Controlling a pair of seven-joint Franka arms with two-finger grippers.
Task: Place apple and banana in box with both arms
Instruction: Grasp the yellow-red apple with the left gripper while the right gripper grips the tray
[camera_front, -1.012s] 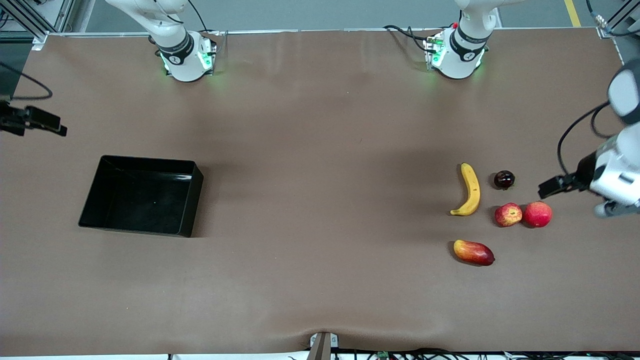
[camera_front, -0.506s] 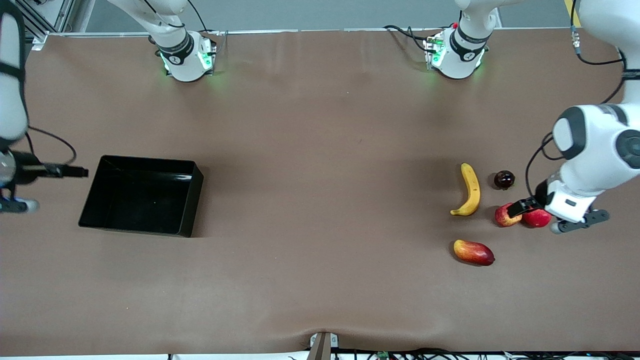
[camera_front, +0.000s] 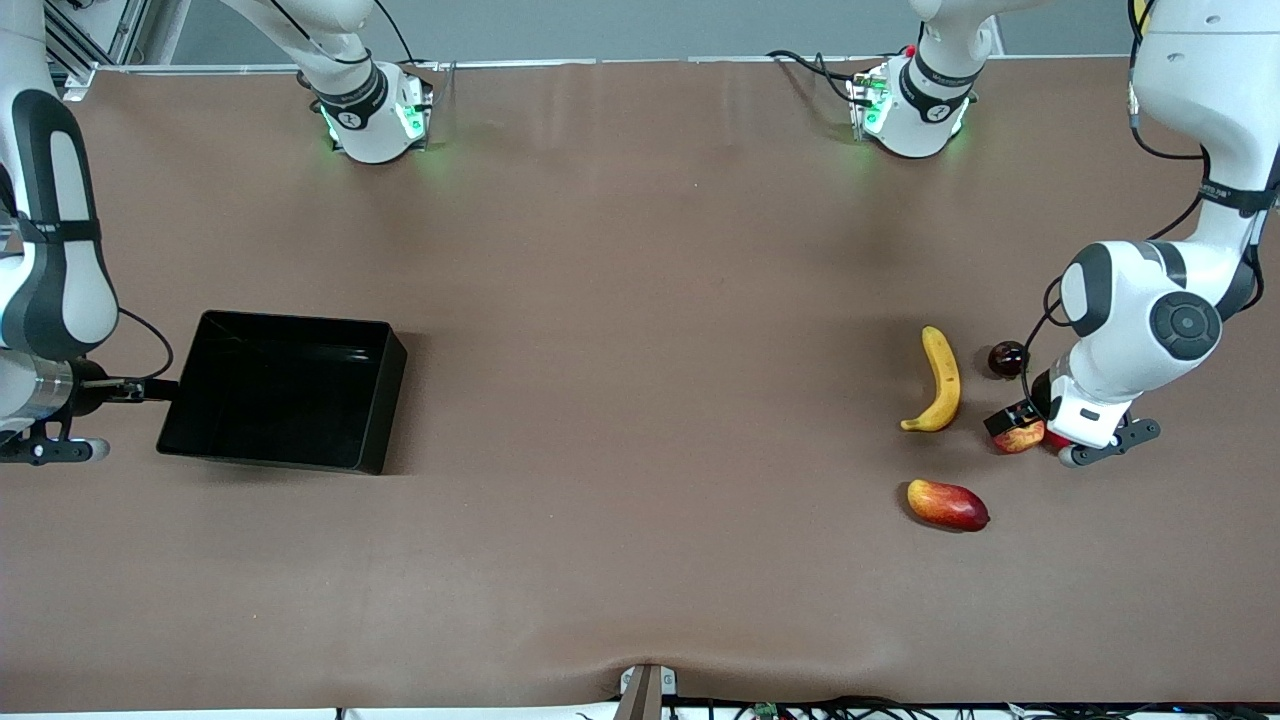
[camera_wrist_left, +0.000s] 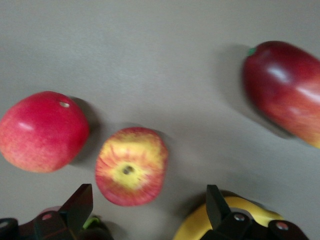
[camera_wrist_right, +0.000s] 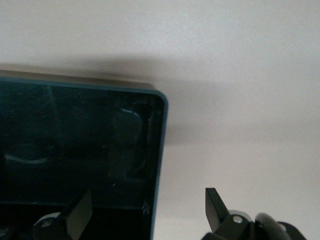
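Observation:
The apple (camera_front: 1020, 439), red streaked with yellow, lies on the table; in the left wrist view (camera_wrist_left: 131, 166) its stem dimple faces up. My left gripper (camera_front: 1008, 419) hangs open just over it, fingers apart (camera_wrist_left: 147, 210) and empty. The banana (camera_front: 941, 380) lies beside the apple, toward the table's middle, and shows partly in the left wrist view (camera_wrist_left: 227, 220). The black box (camera_front: 385, 395) sits at the right arm's end. My right gripper (camera_front: 145, 388) is open (camera_wrist_right: 147, 210) and empty, low over the box's end wall (camera_wrist_right: 161, 145).
A smooth red-pink fruit (camera_wrist_left: 44, 131) lies close beside the apple and is mostly hidden under my left wrist in the front view. A dark plum (camera_front: 1007, 358) lies farther from the front camera, a red-yellow mango (camera_front: 947, 504) nearer. Brown table (camera_front: 640, 350) between box and fruits.
My left arm swung in from the table's end and lowered its gripper over the apple. My right arm swung in and brought its gripper to the box's end wall.

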